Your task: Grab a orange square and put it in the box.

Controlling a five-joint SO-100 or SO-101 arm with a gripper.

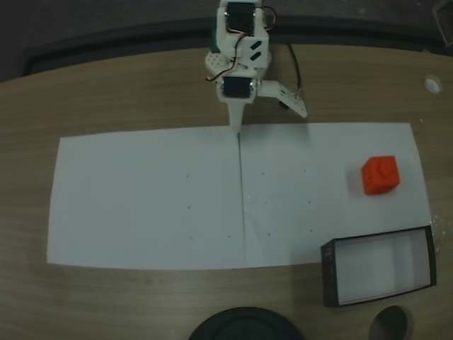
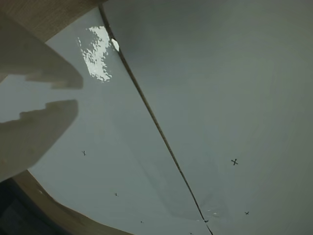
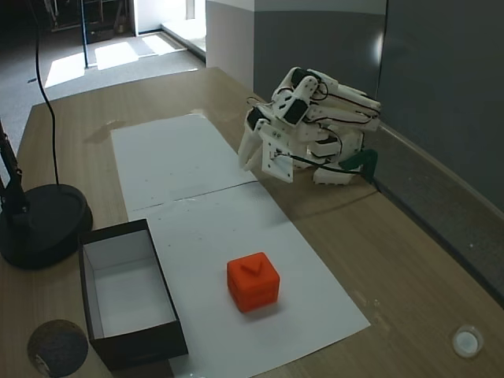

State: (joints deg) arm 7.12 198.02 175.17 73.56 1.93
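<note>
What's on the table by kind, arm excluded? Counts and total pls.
Orange square: 1
Box: 1, nothing in it
White paper sheets: 2, laid side by side
Dark round base: 1
Dark round disc: 1
Small white cap: 1
Total: 7

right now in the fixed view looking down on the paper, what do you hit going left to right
White paper's left sheet → gripper at the paper's top edge, by the seam → orange square → box, whose span overlaps the square's but reaches further right.
</note>
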